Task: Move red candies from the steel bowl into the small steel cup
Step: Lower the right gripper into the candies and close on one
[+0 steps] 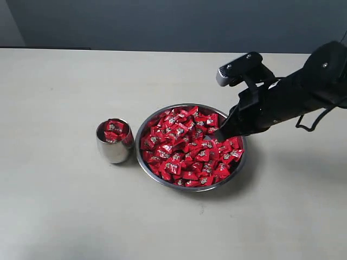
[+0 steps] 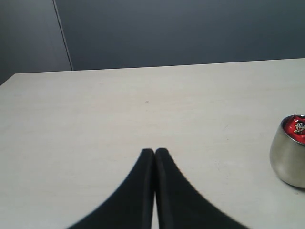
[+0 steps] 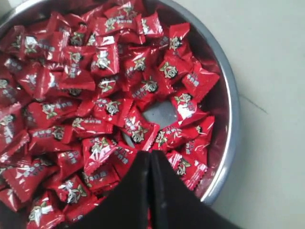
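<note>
In the exterior view the right hand [image 1: 221, 131] holds its tips above the red candies [image 1: 184, 146]; they do not reach the floor of the steel bowl [image 1: 190, 189]. The candies cover nearly all of that floor. The left wrist view's edge cuts off the small steel cup [image 2: 288, 160], and the right wrist view's edges cut the bowl. The wrappers' silvery marks are too small to read.
</note>
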Robot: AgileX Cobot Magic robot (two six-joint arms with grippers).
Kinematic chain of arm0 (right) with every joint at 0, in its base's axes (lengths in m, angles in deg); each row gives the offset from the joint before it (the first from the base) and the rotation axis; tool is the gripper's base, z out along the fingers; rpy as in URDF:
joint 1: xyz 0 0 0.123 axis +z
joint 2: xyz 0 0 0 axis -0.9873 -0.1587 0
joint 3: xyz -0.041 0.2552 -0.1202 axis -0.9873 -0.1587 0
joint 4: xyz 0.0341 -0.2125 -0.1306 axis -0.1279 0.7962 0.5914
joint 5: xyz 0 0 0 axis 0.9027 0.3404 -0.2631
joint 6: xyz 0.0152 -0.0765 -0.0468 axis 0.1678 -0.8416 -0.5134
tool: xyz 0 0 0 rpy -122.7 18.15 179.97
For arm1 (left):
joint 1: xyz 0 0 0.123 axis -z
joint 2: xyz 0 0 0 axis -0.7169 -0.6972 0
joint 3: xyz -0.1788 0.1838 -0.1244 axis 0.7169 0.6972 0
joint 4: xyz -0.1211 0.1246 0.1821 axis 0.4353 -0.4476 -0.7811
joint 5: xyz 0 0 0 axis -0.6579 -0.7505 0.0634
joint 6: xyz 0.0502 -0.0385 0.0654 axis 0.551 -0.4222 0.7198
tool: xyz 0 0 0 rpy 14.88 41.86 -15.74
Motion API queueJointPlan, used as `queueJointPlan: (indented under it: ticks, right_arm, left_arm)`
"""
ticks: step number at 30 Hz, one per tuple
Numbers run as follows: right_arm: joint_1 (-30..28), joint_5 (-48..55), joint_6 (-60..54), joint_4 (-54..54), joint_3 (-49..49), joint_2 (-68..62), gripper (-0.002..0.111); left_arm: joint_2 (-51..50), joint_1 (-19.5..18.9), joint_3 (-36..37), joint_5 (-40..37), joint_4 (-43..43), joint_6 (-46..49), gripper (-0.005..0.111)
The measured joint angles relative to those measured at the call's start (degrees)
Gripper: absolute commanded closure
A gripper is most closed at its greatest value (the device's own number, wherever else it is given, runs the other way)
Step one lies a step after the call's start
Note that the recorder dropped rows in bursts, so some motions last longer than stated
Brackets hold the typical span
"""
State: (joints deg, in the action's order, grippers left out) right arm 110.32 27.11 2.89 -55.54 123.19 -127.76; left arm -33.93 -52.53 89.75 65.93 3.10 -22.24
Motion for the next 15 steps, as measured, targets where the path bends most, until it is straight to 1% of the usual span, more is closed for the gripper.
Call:
queueJointPlan:
  ticks: [7, 13, 15]
  right_arm:
    - [0.0, 0.2, -0.1, -4.2, 0.0, -4.9, 0.109]
    - [0.9, 2.3, -0.1, -9.2, 0.0, -5.8, 0.109]
    - [1.0, 2.9, -0.1, -11.3, 0.0, -5.8, 0.103]
  left_arm:
    - [0.0, 0.0, 0.0, 0.0, 0.0, 0.0, 0.106]
    - [0.0, 0.0, 0.0, 0.0, 0.0, 0.0, 0.106]
    - [0.0, 0.0, 0.0, 0.0, 0.0, 0.0, 0.106]
